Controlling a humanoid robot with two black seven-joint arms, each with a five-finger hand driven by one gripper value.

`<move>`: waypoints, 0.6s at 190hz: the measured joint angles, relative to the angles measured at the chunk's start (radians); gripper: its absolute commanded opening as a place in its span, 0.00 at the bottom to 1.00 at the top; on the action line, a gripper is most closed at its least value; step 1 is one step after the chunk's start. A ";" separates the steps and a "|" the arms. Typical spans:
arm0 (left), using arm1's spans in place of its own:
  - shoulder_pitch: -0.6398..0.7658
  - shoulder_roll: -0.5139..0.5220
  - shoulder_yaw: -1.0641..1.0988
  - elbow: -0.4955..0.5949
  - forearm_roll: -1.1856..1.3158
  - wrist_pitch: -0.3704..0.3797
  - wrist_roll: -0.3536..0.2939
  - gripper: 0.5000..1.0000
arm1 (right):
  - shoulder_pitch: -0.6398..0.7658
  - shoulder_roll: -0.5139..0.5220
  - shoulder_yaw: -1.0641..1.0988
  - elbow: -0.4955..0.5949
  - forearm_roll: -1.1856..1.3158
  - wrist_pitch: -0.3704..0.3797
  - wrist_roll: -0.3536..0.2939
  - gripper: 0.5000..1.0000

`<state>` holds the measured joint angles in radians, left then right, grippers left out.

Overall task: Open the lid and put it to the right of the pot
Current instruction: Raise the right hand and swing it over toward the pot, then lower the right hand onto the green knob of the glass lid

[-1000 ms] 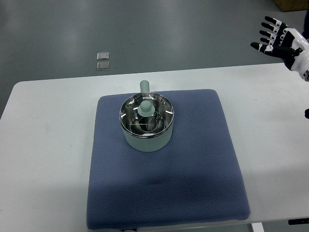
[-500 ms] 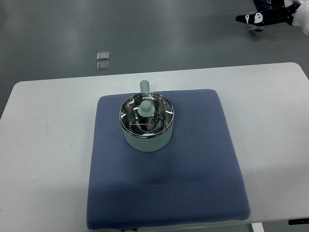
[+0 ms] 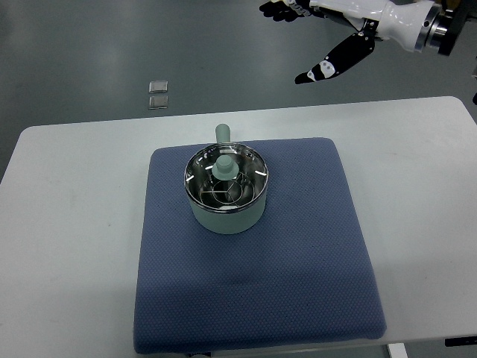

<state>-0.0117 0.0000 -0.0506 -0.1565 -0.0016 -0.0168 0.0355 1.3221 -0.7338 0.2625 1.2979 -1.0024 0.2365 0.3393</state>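
Note:
A pale green pot (image 3: 226, 212) stands on a blue mat (image 3: 253, 283) in the middle of the white table (image 3: 67, 224). Its glass lid (image 3: 226, 183) with a steel rim sits closed on it, with a green knob (image 3: 224, 164) on top. The pot's green handle (image 3: 223, 134) points away from me. My right hand (image 3: 317, 33) reaches in from the upper right, high above the far table edge, fingers spread and holding nothing. It is well apart from the pot, up and to the right. The left arm does not show.
Two small square metal plates (image 3: 158, 94) lie on the grey floor beyond the table's far edge. The mat extends to the right of the pot as bare blue fabric.
My right hand has swung from the far right edge up and then leftward along the top of the picture, toward the pot's side. The pot and lid have not moved.

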 measured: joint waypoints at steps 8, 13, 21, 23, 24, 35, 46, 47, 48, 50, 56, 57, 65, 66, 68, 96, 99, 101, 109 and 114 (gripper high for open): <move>0.000 0.000 0.000 0.000 0.000 0.000 0.000 1.00 | 0.033 0.016 -0.037 0.006 -0.014 -0.001 0.000 0.79; 0.000 0.000 -0.001 0.000 0.000 0.000 0.000 1.00 | 0.048 0.024 -0.054 0.008 -0.022 -0.001 0.000 0.79; 0.000 0.000 -0.001 0.000 0.000 0.000 0.000 1.00 | 0.074 0.043 -0.081 0.010 -0.042 -0.002 -0.001 0.79; 0.000 0.000 -0.001 0.000 0.000 0.000 0.000 1.00 | 0.080 0.048 -0.087 0.011 -0.047 -0.002 -0.002 0.79; 0.000 0.000 -0.001 0.000 0.000 0.000 0.000 1.00 | 0.082 0.051 -0.090 0.012 -0.049 -0.002 -0.002 0.79; 0.000 0.000 -0.001 0.000 0.000 0.000 0.000 1.00 | 0.111 0.079 -0.123 0.013 -0.079 -0.003 -0.006 0.79; 0.000 0.000 -0.001 0.000 0.000 0.000 0.000 1.00 | 0.142 0.110 -0.164 0.014 -0.114 -0.005 -0.010 0.79; 0.000 0.000 -0.001 0.000 0.000 0.000 0.000 1.00 | 0.144 0.112 -0.168 0.014 -0.116 -0.005 -0.010 0.79; 0.000 0.000 0.000 0.000 0.000 0.000 0.000 1.00 | 0.146 0.114 -0.171 0.014 -0.119 -0.005 -0.010 0.79; 0.000 0.000 0.000 0.000 0.000 0.000 0.000 1.00 | 0.150 0.118 -0.177 0.014 -0.123 -0.006 -0.011 0.79; 0.001 0.000 0.000 0.000 0.000 0.000 0.000 1.00 | 0.163 0.131 -0.197 0.014 -0.136 -0.007 -0.012 0.79; 0.001 0.000 0.000 0.000 0.000 0.000 0.000 1.00 | 0.165 0.134 -0.200 0.014 -0.138 -0.008 -0.013 0.79; 0.001 0.000 0.000 0.000 0.000 0.000 0.000 1.00 | 0.184 0.159 -0.230 0.014 -0.152 -0.010 -0.018 0.79; 0.000 0.000 0.000 0.000 0.000 0.000 0.000 1.00 | 0.188 0.165 -0.236 0.014 -0.155 -0.010 -0.019 0.79; 0.000 0.000 0.000 0.000 0.000 0.000 0.000 1.00 | 0.192 0.170 -0.242 0.014 -0.157 -0.011 -0.021 0.79; 0.000 0.000 0.000 0.000 0.000 0.000 0.000 1.00 | 0.253 0.241 -0.338 0.012 -0.175 -0.044 -0.047 0.79; 0.000 0.000 0.000 0.000 0.000 0.000 0.000 1.00 | 0.261 0.247 -0.349 0.012 -0.175 -0.049 -0.049 0.79; 0.000 0.000 0.000 0.000 0.000 0.000 0.000 1.00 | 0.265 0.252 -0.356 0.012 -0.176 -0.051 -0.050 0.79; 0.000 0.000 0.000 0.000 0.000 0.000 0.000 1.00 | 0.284 0.271 -0.392 0.011 -0.178 -0.063 -0.054 0.79; 0.000 0.000 0.000 0.000 0.000 0.000 0.000 1.00 | 0.294 0.281 -0.411 0.010 -0.179 -0.070 -0.055 0.79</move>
<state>-0.0116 0.0000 -0.0510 -0.1565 -0.0016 -0.0169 0.0351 1.6159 -0.4527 -0.1489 1.3084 -1.1812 0.1664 0.2842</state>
